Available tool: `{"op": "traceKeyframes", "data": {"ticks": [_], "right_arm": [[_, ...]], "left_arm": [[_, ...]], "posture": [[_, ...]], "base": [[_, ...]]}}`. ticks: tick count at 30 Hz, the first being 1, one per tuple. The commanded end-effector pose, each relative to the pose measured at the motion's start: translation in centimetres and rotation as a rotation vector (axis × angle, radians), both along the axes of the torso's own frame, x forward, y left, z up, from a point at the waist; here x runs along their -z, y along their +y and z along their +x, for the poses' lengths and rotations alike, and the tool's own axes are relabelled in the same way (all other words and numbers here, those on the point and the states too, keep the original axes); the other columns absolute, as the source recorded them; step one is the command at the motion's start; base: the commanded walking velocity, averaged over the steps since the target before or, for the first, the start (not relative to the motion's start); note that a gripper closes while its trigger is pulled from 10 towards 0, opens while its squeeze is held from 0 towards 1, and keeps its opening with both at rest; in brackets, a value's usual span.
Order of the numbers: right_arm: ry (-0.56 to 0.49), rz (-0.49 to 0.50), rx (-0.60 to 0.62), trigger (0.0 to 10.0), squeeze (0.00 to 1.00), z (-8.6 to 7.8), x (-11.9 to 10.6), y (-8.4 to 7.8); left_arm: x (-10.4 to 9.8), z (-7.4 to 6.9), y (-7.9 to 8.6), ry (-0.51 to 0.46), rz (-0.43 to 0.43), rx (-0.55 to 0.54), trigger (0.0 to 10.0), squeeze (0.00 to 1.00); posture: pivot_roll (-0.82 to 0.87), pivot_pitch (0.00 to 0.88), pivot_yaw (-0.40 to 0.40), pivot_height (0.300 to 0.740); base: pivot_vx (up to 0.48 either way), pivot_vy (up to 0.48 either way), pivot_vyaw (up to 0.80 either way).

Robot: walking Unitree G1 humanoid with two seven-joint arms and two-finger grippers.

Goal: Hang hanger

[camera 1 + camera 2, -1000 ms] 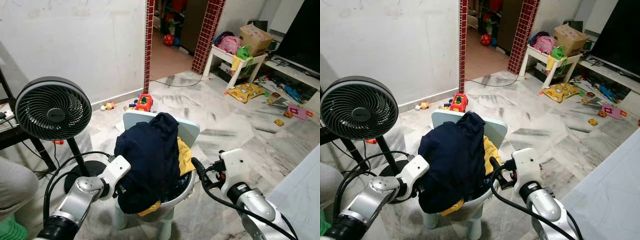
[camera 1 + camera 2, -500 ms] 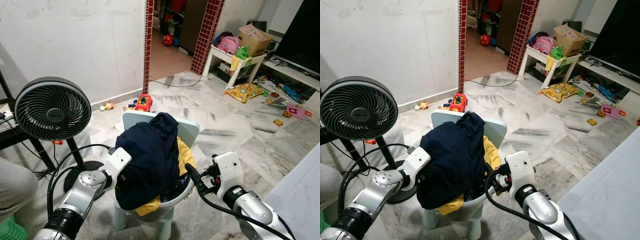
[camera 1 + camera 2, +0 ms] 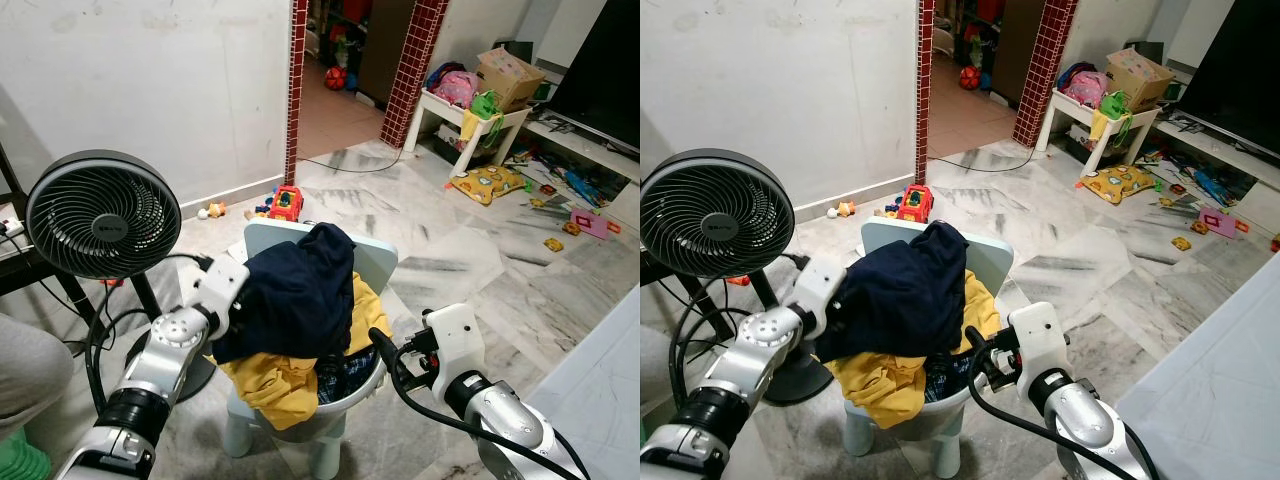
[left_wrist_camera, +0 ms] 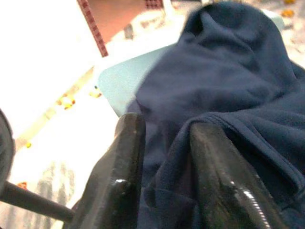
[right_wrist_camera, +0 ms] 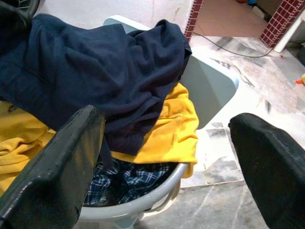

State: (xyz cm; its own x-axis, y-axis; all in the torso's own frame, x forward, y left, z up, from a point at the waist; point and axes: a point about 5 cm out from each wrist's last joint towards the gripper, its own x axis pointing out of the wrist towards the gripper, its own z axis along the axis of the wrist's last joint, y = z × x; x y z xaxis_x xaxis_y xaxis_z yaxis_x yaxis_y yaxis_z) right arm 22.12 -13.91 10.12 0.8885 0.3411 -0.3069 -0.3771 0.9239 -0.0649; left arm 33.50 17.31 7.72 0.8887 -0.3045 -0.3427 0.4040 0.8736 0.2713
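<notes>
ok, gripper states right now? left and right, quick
Left gripper: jaws closed on a fold of the navy garment, at the pile's edge.
Right gripper: jaws open wide, holding nothing, beside the basin.

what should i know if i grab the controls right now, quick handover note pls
Left gripper: jaws shut on a fold of the navy garment, lifting it off the pile.
Right gripper: jaws open, empty, beside the basin.
The basin sits on a pale blue chair; a yellow garment and plaid cloth lie under the navy one.
Done: navy garment gripped.
Left: no hanger visible; nothing hung yet.
</notes>
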Motion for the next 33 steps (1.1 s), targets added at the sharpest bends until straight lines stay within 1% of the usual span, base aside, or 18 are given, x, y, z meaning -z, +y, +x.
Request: {"op": "traceKeyframes", "data": {"ticks": [1,5,7,11,14,16,17,19,20,21,22,24,25,26,27,28,30,33], "right_arm": [[-0.009,-0.022,0.012,10.0,0.0,0.2,-0.1,-0.5],[-0.013,-0.04,0.007,10.0,0.0,0.3,0.0,-0.3],[-0.018,-0.05,0.014,10.0,0.0,0.3,0.0,-0.4],[-0.022,-0.058,0.019,10.0,0.0,0.4,0.0,-0.3],[-0.024,-0.06,0.018,10.0,0.0,0.4,0.0,-0.3],[-0.027,-0.064,0.019,10.0,0.0,0.3,0.0,-0.3],[-0.029,-0.07,0.029,10.0,0.0,0.3,0.0,-0.6],[-0.028,-0.071,0.031,10.0,0.0,0.3,0.0,-0.7],[-0.028,-0.071,0.031,10.0,0.0,0.3,0.0,-0.7],[-0.029,-0.073,0.033,10.0,0.0,0.4,0.1,-0.7],[-0.029,-0.073,0.033,10.0,0.0,0.4,0.1,-0.7],[-0.03,-0.074,0.035,10.0,0.0,0.5,0.1,-0.7],[-0.034,-0.074,0.034,10.0,0.0,0.8,0.1,-0.7],[-0.035,-0.074,0.034,10.0,0.0,0.9,0.1,-0.6],[-0.036,-0.074,0.034,10.0,0.0,0.9,0.1,-0.6],[-0.036,-0.075,0.034,10.0,0.0,1.0,0.1,-0.6],[-0.039,-0.079,0.034,10.0,0.0,1.1,0.1,-0.7],[-0.04,-0.081,0.036,10.0,0.0,1.1,0.1,-0.8]], "left_arm": [[-0.8,0.7,-0.1,-0.037,-0.023,-0.019,0.0,0.0],[-0.9,1.1,0.0,-0.017,-0.017,-0.001,0.0,0.0],[-0.5,1.3,0.2,0.012,0.006,-0.018,0.0,0.0],[-0.8,1.5,-0.1,0.0,-0.003,-0.011,0.0,0.0],[-1.2,1.6,-0.7,-0.026,0.014,0.033,0.0,0.0],[-1.4,1.5,-1.2,-0.052,0.047,0.101,0.0,0.0],[-1.9,0.5,-2.0,-0.11,0.122,0.255,10.0,0.0],[-2.0,-0.1,-2.2,-0.121,0.126,0.304,10.0,0.0],[-2.0,-0.1,-2.2,-0.121,0.126,0.304,10.0,0.0],[-2.1,-0.9,-2.3,-0.136,0.14,0.356,10.0,0.0],[-2.1,-0.9,-2.3,-0.136,0.14,0.356,10.0,0.0],[-2.0,-2.0,-2.1,-0.154,0.152,0.392,10.0,0.0],[-1.5,-3.2,-1.6,-0.163,0.16,0.407,10.0,0.0],[-1.1,-3.7,-1.2,-0.161,0.173,0.413,10.0,0.27],[-0.8,-4.1,-1.0,-0.16,0.183,0.418,10.0,0.27],[-0.4,-4.6,-0.7,-0.158,0.19,0.416,10.0,1.0],[0.5,-5.7,0.3,-0.122,0.151,0.33,10.0,1.0],[0.7,-6.1,0.6,-0.086,0.094,0.261,10.0,1.0]], "posture": [[0.07,0.0,-0.116,0.74],[0.07,0.0,-0.117,0.74],[0.07,0.0,-0.117,0.74],[0.07,0.0,-0.116,0.74],[0.06,0.0,-0.113,0.74],[0.06,0.0,-0.112,0.74],[0.07,0.0,-0.111,0.74],[0.07,0.0,-0.111,0.74],[0.07,0.0,-0.111,0.74],[0.08,0.0,-0.112,0.74],[0.08,0.0,-0.112,0.74],[0.09,0.0,-0.113,0.74],[0.1,0.0,-0.113,0.74],[0.1,0.0,-0.113,0.74],[0.1,0.0,-0.113,0.74],[0.1,0.0,-0.112,0.74],[0.11,0.0,-0.111,0.74],[0.11,0.0,-0.111,0.74]], "base": [[0.0,0.0,0.0],[0.0,0.0,0.0],[0.0,0.0,0.0],[0.0,0.0,0.0],[0.0,0.0,0.0],[0.0,0.0,0.0],[0.0,0.0,0.0],[0.0,0.0,0.0],[0.0,0.0,0.0],[0.0,0.0,0.0],[0.0,0.0,0.0],[0.0,0.0,0.0],[0.0,0.0,0.0],[0.0,0.0,0.0],[0.0,0.0,0.0],[0.0,0.0,0.0],[0.0,0.0,0.0],[0.0,0.0,0.0]]}}
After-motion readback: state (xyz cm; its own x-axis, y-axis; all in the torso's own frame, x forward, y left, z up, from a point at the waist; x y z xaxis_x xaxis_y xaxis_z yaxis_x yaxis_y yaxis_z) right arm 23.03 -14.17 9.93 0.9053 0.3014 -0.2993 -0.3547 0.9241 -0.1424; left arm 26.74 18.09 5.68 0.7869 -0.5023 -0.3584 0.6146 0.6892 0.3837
